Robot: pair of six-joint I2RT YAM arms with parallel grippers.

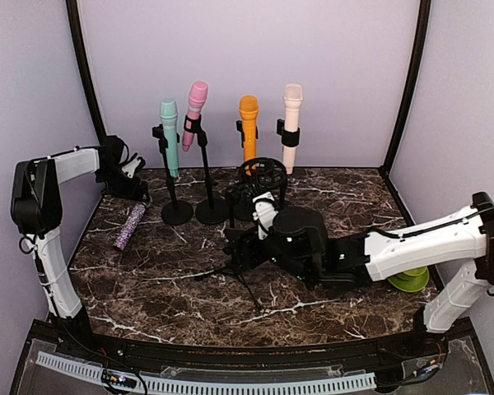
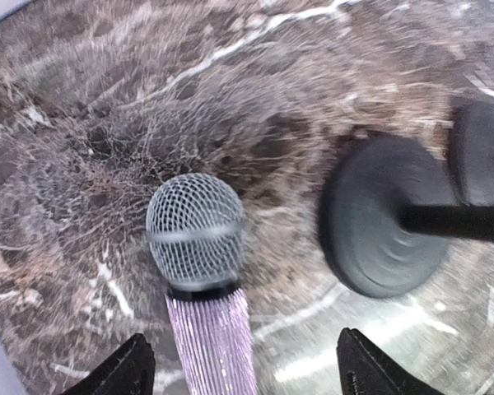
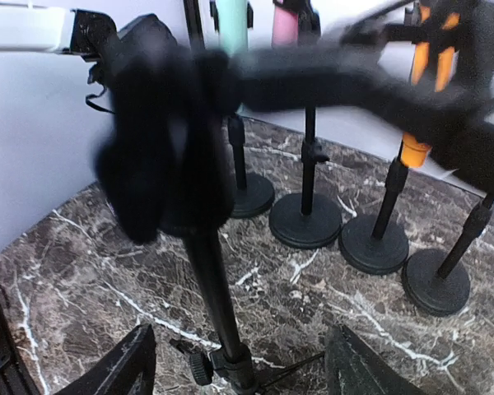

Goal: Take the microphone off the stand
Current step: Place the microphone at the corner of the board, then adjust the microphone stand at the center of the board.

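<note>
Four others, a teal microphone (image 1: 169,132), pink microphone (image 1: 196,107), orange microphone (image 1: 249,123) and cream microphone (image 1: 292,115), stand clipped upright along the far edge of the dark marble table (image 1: 148,296). The glittery purple microphone with a silver mesh head (image 2: 202,284) lies flat near the left edge, out of any stand. The left gripper (image 2: 243,354) hovers over it, fingers spread and grasping nothing. The right gripper (image 3: 240,337) is likewise released, its fingers either side of the black tripod stand (image 3: 210,271) near the table's middle. The stand's black cradle (image 1: 261,174) is blurred but looks empty. A careless lift of the left arm could roll the purple microphone toward the left edge. The right arm, pulling back, might topple the tripod into the stands behind.
</note>
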